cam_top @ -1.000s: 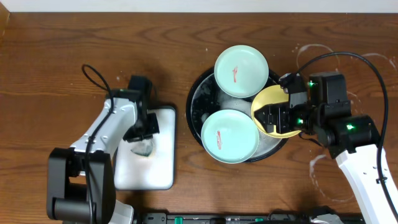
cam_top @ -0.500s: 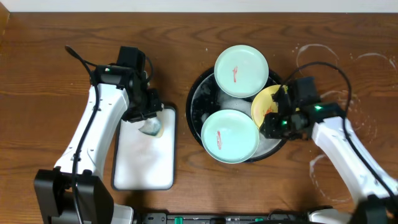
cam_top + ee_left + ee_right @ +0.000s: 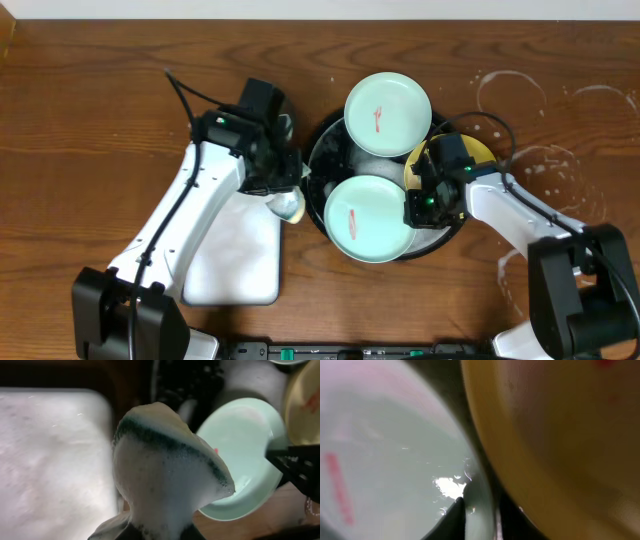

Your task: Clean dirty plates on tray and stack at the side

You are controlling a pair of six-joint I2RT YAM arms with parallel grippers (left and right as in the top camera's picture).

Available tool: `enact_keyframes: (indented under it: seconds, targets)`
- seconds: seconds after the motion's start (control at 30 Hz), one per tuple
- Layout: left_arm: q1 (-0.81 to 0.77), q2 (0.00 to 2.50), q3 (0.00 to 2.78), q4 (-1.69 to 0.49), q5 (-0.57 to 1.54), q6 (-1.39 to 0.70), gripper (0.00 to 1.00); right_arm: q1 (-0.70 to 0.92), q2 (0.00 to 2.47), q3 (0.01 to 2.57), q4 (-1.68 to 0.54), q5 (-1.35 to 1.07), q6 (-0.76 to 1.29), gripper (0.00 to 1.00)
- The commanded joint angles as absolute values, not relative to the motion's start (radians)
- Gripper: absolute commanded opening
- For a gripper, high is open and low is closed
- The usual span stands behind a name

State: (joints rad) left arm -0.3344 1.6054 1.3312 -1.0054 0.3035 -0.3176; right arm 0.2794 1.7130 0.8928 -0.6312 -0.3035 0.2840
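Three dirty plates lie in the black foamy tray (image 3: 322,165). A mint-green plate (image 3: 388,113) sits at the far rim, and a second mint-green plate (image 3: 365,220) sits at the near side. The yellow plate (image 3: 450,155) is partly hidden under my right arm. Each shows a red smear. My right gripper (image 3: 413,207) is closing on the near mint plate's right rim. In the right wrist view its fingers (image 3: 455,521) straddle that rim (image 3: 482,505), beside the yellow plate (image 3: 560,435). My left gripper (image 3: 286,200) is shut on a foamy green sponge (image 3: 165,475), which hangs just left of the tray.
A white rounded tray (image 3: 235,265) lies left of the black tray, under my left arm. Whitish ring stains (image 3: 545,160) mark the wood on the right. My right arm's cable loops over that patch.
My left arm swung right, carrying the sponge from the white tray to the black tray's left edge. My right gripper moved down from above the yellow plate to the near mint plate's rim and is closing.
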Motion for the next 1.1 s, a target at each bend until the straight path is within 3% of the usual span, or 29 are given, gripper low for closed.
enact_keyframes:
  seconds: [0.0,0.63,1.07]
  targets:
    - [-0.358,1.595,1.353,-0.987,0.313,-0.356,0.07,0.289,1.76,0.887,-0.614,-0.254,0.328,0.02]
    - [-0.458,1.695,1.349,-0.827,0.295,-0.434,0.07,0.29,1.765,0.887,-0.485,-0.142,0.481,0.01]
    - [-0.622,1.997,1.349,-0.634,0.364,-0.773,0.08,0.29,1.765,0.887,-0.484,-0.142,0.482,0.01]
